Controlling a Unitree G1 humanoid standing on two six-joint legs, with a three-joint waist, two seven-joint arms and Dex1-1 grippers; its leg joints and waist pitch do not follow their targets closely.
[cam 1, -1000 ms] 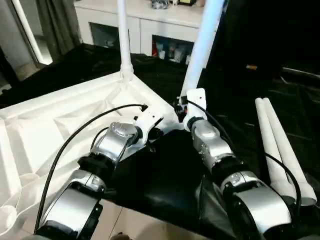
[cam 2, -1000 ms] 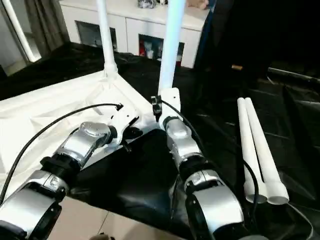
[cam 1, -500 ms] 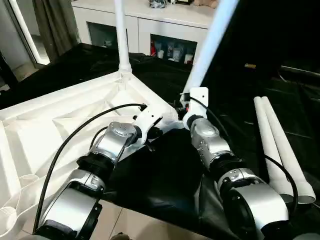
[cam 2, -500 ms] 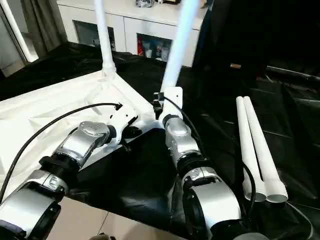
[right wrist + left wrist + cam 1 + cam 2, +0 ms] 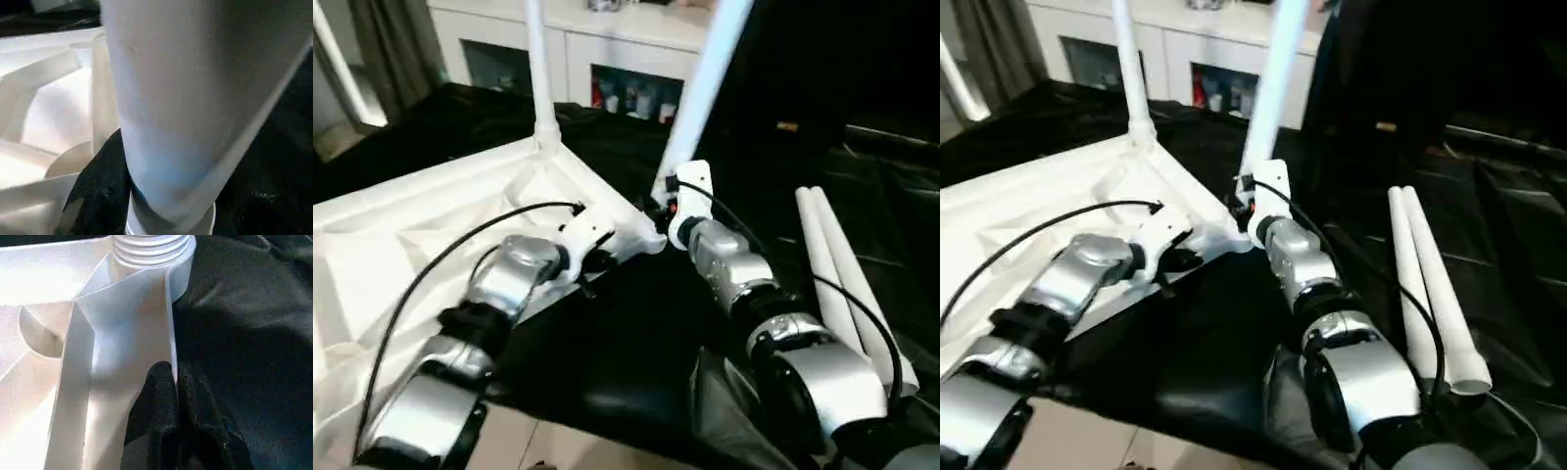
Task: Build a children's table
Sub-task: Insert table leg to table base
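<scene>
Lying at 3 o'clock on the black sheet (image 5: 636, 343), two spare legs (image 5: 847, 284) sat together. The left claw (image 5: 177, 396) pinched the ribbed tabletop (image 5: 401, 245) rim; the right claw (image 5: 668, 201) gripped a leaning leg (image 5: 705, 83). Beyond, at 12 o'clock, another leg (image 5: 538, 69) stood socketed before a white cabinet (image 5: 607, 39).

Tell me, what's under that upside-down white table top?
A black sheet lies under the table top and spreads out past its edges. Two spare legs lie on the same sheet to the right. Whatever is beneath the sheet is covered.
</scene>
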